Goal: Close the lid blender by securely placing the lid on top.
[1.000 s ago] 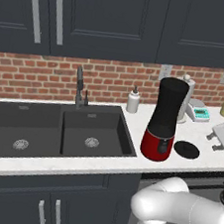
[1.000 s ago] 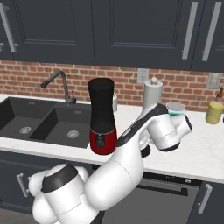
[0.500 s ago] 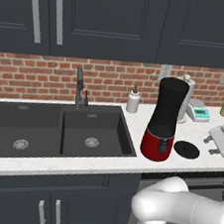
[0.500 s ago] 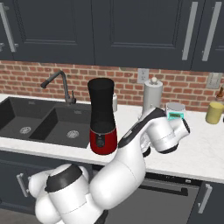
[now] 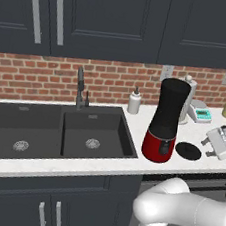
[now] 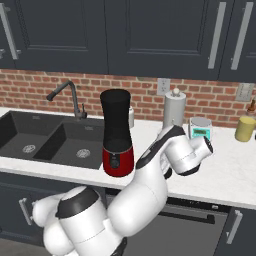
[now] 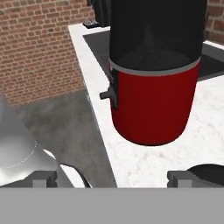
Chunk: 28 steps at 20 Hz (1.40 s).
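Observation:
The blender stands on the white counter right of the sink, a tall black jar on a red base, with its mouth uncovered. The lid, a flat black disc, lies on the counter just right of the blender's base. My gripper hovers low over the counter right of the lid, pointing sideways at the blender. In the hand view the blender looms straight ahead and the lid's edge shows at the lower right. The gripper is open, with nothing between its fingers.
A double black sink with a faucet lies left of the blender. Behind stand a white soap bottle, a paper towel roll, a small scale and a yellow jar. The counter's front edge runs close below the lid.
The hand has sunk a little towards the counter and turned slightly; blender and lid have not moved.

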Motion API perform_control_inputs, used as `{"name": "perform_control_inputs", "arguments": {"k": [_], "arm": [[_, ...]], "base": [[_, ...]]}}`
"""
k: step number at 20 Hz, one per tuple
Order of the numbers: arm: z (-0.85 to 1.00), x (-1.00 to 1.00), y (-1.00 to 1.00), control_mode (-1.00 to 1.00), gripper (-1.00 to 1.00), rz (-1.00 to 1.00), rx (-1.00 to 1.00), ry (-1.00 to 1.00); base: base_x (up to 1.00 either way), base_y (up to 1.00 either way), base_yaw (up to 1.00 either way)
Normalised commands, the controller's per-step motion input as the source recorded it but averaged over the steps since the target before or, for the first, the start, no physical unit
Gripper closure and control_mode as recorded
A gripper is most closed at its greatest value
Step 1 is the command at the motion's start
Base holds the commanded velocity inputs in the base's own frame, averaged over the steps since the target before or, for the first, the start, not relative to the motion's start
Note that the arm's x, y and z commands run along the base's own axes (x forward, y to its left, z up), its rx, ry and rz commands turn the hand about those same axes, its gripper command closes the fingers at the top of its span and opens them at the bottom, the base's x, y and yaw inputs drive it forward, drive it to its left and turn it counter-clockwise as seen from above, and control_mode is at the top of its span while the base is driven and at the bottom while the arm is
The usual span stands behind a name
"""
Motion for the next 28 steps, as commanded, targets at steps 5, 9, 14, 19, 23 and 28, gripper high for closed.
{"name": "perform_control_inputs", "arguments": {"k": [5,9,14,19,23,28], "arm": [[-0.18,0.23,0.0,-1.0,-1.0,0.03,-0.01,0.0],[-0.16,0.27,0.0,-1.0,-1.0,0.03,-0.01,0.0],[-0.15,0.17,-0.05,-1.0,-1.0,0.06,-0.01,0.0],[-0.18,0.14,-0.09,-1.0,-1.0,0.07,-0.02,0.0],[-0.16,0.19,-0.11,-1.0,-1.0,0.06,-0.02,0.0],[-0.15,0.2,-0.12,-1.0,-1.0,0.05,-0.01,-0.01]], "base": [[0.0,0.0,0.0],[0.0,0.0,0.0],[0.0,0.0,0.0],[0.0,0.0,0.0],[0.0,0.0,0.0],[0.0,0.0,0.0]]}}
